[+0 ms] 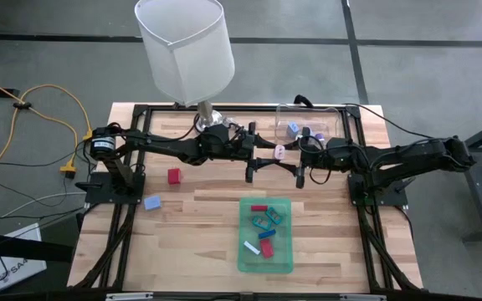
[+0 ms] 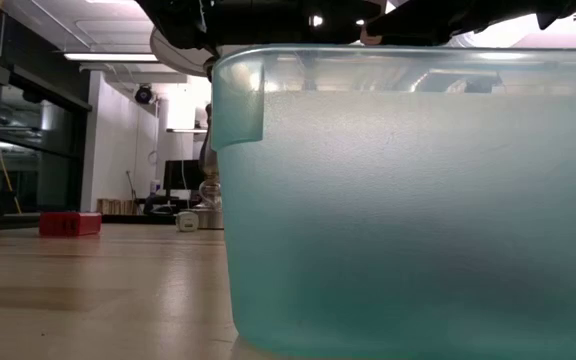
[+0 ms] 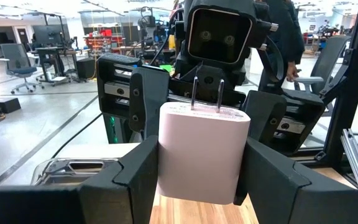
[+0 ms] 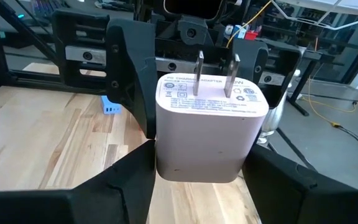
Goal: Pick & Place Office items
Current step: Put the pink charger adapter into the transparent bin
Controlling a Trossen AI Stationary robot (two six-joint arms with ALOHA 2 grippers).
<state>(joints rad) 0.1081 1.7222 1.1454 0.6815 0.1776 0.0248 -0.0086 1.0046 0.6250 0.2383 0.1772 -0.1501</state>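
A pale pink plug-in charger with two metal prongs hangs in mid-air above the table's middle, between my two grippers. My left gripper comes from the table's left and my right gripper from its right; both are shut on it. The left wrist view shows the charger with its prongs up, and so does the right wrist view. A red block and a blue piece lie flat on the wood at the left. Several office items lie in the green tray. My left gripper pinches the charger's two opposite side faces between its two fingers, low on the body. The fingers come level from the table's left. The charger stands upright, prongs up, clear of the table. My right gripper pinches the same two side faces between its two fingers, coming level from the table's right, opposite the left gripper. The charger sits upright between them, prongs up, lifted clear.
A table lamp stands at the far edge, left of centre. A clear container with a few small pieces sits at the far right. The tray's wall fills the low view. Bare wood lies at the near left.
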